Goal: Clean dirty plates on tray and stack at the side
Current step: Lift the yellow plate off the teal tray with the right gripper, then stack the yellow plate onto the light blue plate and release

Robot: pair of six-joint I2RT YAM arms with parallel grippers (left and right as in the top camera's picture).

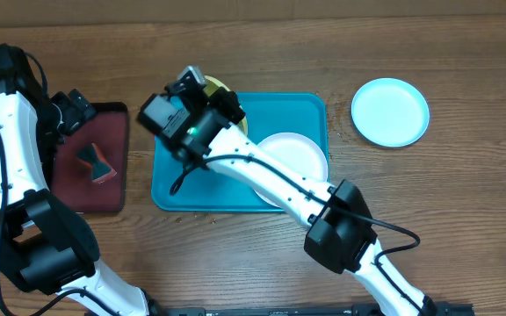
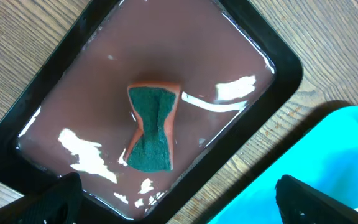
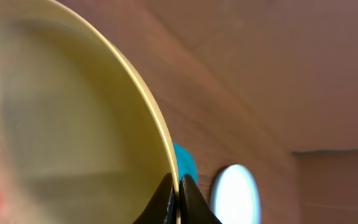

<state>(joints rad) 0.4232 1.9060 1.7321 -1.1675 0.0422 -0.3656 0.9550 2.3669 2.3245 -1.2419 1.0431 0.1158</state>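
The teal tray (image 1: 279, 110) lies mid-table. The white plate (image 1: 295, 156) rests in its right half, partly under my right arm. The light blue plate (image 1: 390, 111) lies on the table to the right of the tray. My right gripper (image 1: 202, 98) is shut on the rim of the yellow-green plate (image 1: 215, 87) and holds it tilted over the tray's far left corner. In the right wrist view the fingers (image 3: 178, 193) pinch that plate (image 3: 67, 124), which has a red smear at its lower left. My left gripper (image 2: 179, 211) is open and empty above the dark red tray.
A dark red, black-rimmed tray (image 2: 272, 56) left of the teal tray holds a wet film and an orange sponge with a green scrub face (image 2: 151, 127). The teal tray's corner (image 2: 334, 155) lies just right of it. The table is bare wood.
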